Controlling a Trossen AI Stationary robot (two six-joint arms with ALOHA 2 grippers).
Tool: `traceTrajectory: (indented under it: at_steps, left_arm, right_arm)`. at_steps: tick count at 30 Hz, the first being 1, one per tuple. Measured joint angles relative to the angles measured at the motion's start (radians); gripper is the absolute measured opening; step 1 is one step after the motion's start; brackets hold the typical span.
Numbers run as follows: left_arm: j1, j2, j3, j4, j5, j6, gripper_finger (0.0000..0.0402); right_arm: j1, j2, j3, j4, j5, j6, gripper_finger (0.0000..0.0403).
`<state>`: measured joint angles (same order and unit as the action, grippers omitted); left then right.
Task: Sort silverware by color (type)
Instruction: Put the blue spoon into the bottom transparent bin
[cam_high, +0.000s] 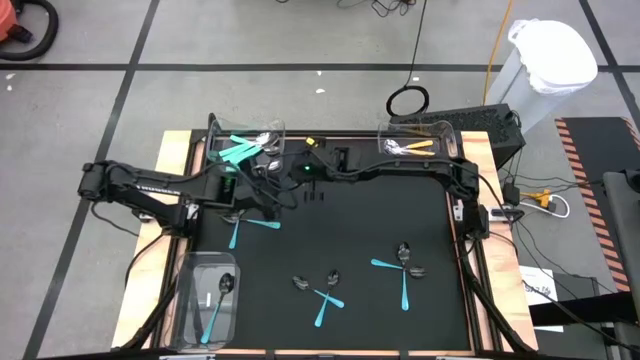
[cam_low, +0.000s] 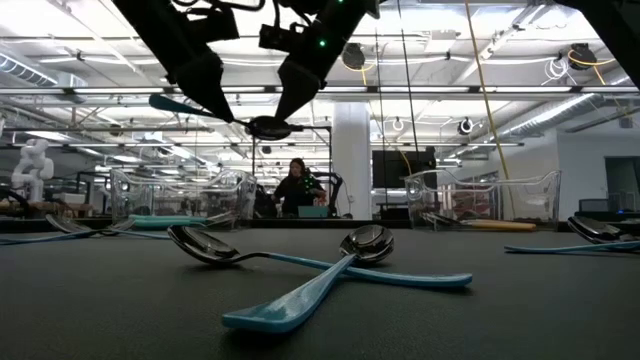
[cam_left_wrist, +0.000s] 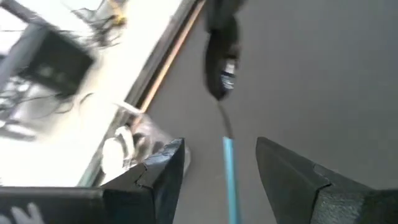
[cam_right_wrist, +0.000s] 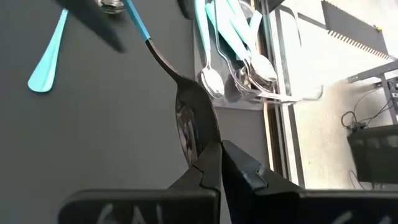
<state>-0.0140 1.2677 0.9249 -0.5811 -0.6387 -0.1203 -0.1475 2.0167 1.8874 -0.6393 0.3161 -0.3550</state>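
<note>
- The right pincer (cam_right_wrist: 219, 144) is closed on the bowl of a teal-handled spoon (cam_right_wrist: 193, 121), holding it in the air above the far-left part of the bench (cam_high: 380, 210)
- The left pincer (cam_left_wrist: 221, 143) stands open around the spoon's handle, with a gap on each side and no grip that I can see
- I read this as a hand-over: the bowl end is pinched so the handle is free for the other arm, which sits nearer the teal bin (cam_high: 213, 130)
- The teal bin lies just beyond both pincers at the far-left edge and already holds several teal spoons; I judge it to be this spoon's place
- The orange bin (cam_high: 447, 132) sits at the far right with orange-handled pieces in it
- A third bin (cam_high: 185, 272) at the near left holds one teal spoon
- Loose spoons on the bench: a pair (cam_high: 245, 225) just under the arms, a crossed pair (cam_high: 325, 290) near the middle front and another pair (cam_high: 400, 265) to the right
- What stands in the way: the two arms crowd each other over the spoon, so the right one must let go cleanly
- The teal bin's wall is close to the left arm's path
- A person (cam_low: 297, 185) sits far behind the bench, well clear
</note>
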Motion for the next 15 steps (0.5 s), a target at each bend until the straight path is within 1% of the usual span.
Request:
traceTrajectory:
  at_steps: [2, 4, 8, 11, 13, 15]
  left_arm:
    - [0.006, 0.004, 0.0, -0.004, -0.017, -0.001, 0.0188]
    - [0.011, 0.002, 0.0, 0.0, -0.018, -0.004, 0.0163]
    - [0.018, 0.002, 0.0, -0.001, 0.003, -0.003, 0.0087]
    - [0.039, 0.002, 0.0, -0.003, 0.069, 0.013, 0.0025]
    - [0.057, 0.001, 0.0, -0.008, 0.111, 0.009, 0.0012]
    - [0.069, 0.001, 0.0, -0.013, 0.123, -0.021, 0.0016]
  right_arm:
    - [0.005, 0.0, 0.0, 0.004, 0.0, 0.0, 0.0]
    - [0.006, 0.0, 0.0, 0.01, 0.001, 0.001, 0.0]
    - [0.005, 0.0, 0.0, 0.015, 0.002, 0.002, 0.0]
    - [0.005, 0.0, 0.0, 0.028, 0.002, 0.002, 0.0]
    - [0.005, 0.0, -0.001, 0.028, 0.002, 0.003, 0.0]
    - [0.005, 0.001, -0.001, 0.038, 0.003, 0.002, 0.0]
